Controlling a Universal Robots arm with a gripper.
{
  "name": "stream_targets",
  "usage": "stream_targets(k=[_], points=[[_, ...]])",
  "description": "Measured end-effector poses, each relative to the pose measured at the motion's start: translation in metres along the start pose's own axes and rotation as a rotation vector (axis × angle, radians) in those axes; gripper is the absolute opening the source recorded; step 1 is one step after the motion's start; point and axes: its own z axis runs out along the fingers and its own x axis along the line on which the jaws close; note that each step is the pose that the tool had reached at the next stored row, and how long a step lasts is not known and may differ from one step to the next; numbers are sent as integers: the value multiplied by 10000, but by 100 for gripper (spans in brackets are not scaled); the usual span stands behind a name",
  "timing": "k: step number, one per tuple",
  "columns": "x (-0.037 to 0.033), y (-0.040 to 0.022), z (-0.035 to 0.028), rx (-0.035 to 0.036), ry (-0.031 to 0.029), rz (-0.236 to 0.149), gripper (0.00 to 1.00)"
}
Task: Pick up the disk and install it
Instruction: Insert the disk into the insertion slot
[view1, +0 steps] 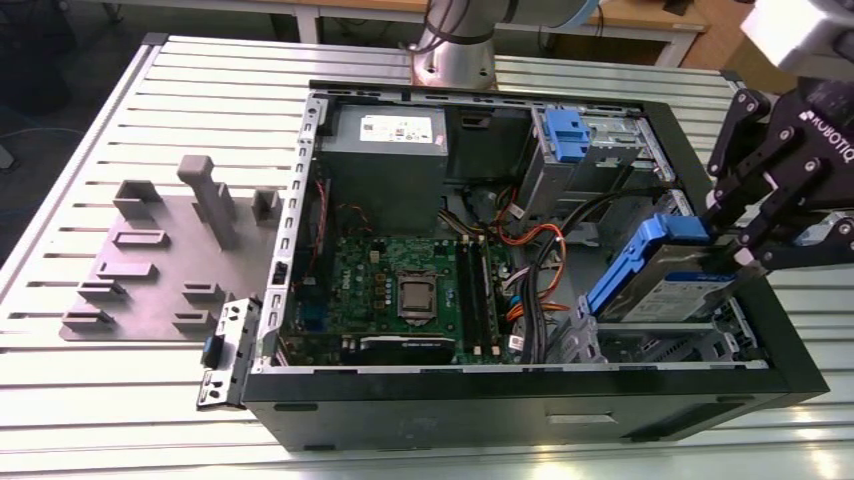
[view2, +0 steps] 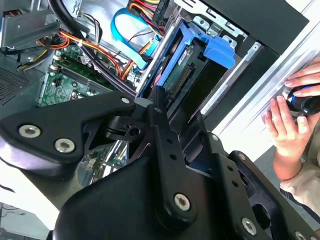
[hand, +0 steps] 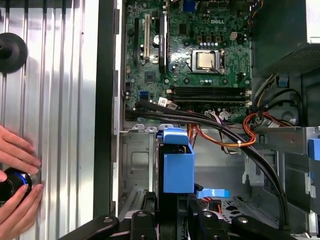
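Blue-framed disk (view1: 665, 285), its white-and-blue label print too small to read, stands tilted inside the open computer case (view1: 507, 405) at the exterior view's right, clamped by the gripper (view1: 737, 252), whose fingers mask its upper end.

The exterior view looks down from above, at some distance, on the whole open computer case (view1: 534, 395) on the surface (view1: 107, 420). Both wrist views look closely into the case; all three share the motherboard (hand: 200, 60).
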Motion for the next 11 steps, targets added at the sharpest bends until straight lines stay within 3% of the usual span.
stream_targets(k=[11], points=[[10, -13, 200, -4, 1, -1, 35]])
